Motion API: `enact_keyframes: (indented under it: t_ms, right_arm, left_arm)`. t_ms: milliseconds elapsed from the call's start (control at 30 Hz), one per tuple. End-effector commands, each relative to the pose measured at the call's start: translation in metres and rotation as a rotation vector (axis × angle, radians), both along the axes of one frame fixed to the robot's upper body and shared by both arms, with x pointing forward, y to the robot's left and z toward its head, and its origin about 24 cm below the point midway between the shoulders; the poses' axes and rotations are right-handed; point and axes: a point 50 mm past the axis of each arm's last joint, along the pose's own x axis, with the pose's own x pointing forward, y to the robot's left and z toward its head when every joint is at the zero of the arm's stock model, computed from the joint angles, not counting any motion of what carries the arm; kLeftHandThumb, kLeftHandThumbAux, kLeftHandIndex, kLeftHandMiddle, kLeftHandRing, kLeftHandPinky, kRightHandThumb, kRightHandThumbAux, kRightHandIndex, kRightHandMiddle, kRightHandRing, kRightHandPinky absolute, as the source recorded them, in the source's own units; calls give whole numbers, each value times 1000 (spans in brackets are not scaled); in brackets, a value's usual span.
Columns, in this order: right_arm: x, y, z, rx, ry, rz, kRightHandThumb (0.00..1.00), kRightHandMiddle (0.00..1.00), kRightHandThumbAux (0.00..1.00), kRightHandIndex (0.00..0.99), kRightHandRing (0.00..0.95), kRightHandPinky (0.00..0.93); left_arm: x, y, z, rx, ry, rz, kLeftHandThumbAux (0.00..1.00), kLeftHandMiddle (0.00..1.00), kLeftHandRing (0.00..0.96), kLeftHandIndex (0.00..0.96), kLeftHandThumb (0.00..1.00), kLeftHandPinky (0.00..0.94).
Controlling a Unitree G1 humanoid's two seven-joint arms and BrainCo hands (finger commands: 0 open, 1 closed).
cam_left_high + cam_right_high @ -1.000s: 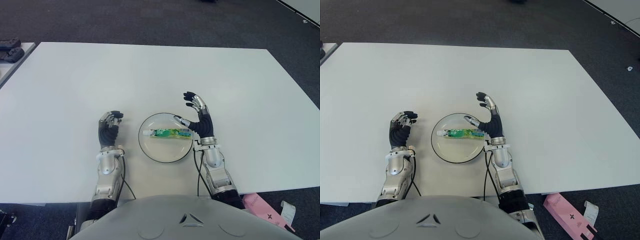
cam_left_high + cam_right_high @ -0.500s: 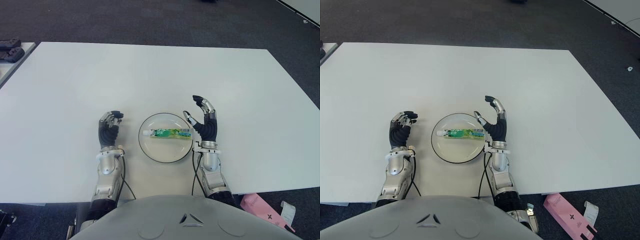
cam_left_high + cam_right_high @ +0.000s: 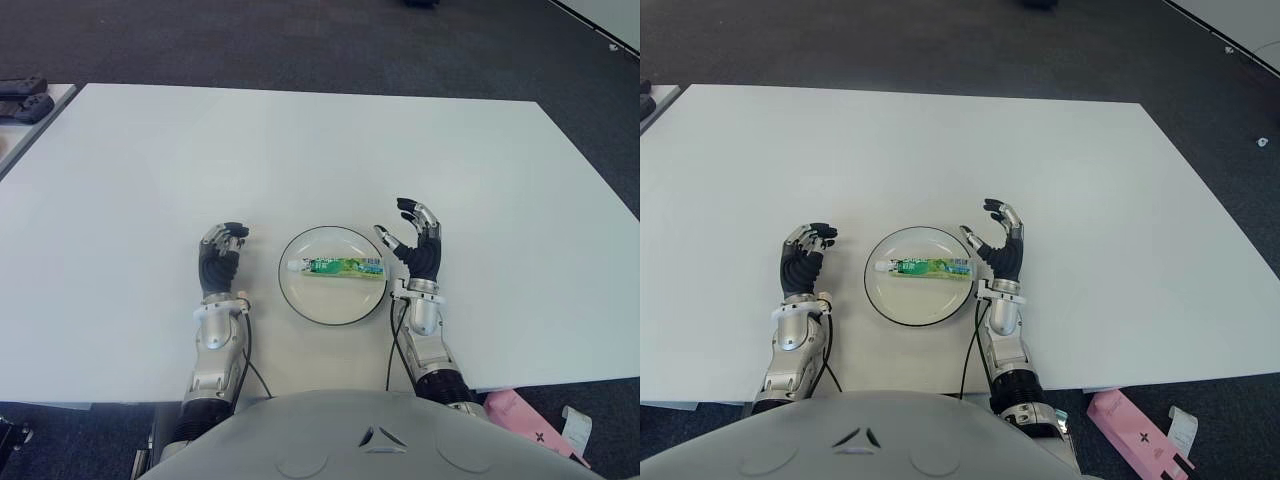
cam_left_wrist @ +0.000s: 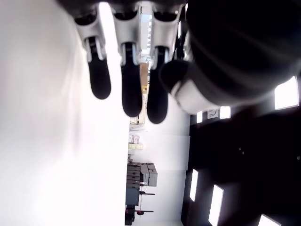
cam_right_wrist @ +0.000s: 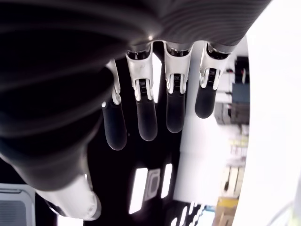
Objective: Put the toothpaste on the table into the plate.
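Toothpaste tube [image 3: 335, 267] lay inside plate [image 3: 333, 310]; right hand [image 3: 418, 248] just beside plate, spread, empty; left hand [image 3: 219, 256] opposite, curled, empty; could nudge plate withdrawing.

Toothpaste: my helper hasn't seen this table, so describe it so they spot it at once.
On the white table, near its front edge, a round white plate sits between the two robot hands. The toothpaste lies flat across it: a green tube with a white cap, the only thing in the plate.
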Motion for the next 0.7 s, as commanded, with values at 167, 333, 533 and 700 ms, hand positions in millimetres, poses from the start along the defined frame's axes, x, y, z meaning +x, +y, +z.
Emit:
enact_keyframes:
  t_ms: [167, 333, 533, 700]
  right_arm:
    - [-12, -5, -22, 12, 193, -62, 46, 382, 994, 365, 339, 334]
    - [-12, -8, -25, 17, 232, -81, 14, 397, 998, 370, 358, 353]
    - [-11, -11, -29, 26, 255, -95, 1, 406, 998, 369, 372, 366]
    - [-11, -12, -29, 29, 268, -99, 2, 411, 998, 368, 382, 374]
  left_arm:
    - [-9, -6, -16, -37, 101, 5, 723, 442, 392, 420, 709, 356]
    - [-9, -6, -15, -41, 102, 11, 723, 443, 394, 421, 710, 360]
    - [-9, -6, -15, -43, 101, 9, 723, 442, 393, 421, 711, 356]
    - [-9, -6, -15, -39, 96, 2, 723, 443, 391, 421, 711, 349]
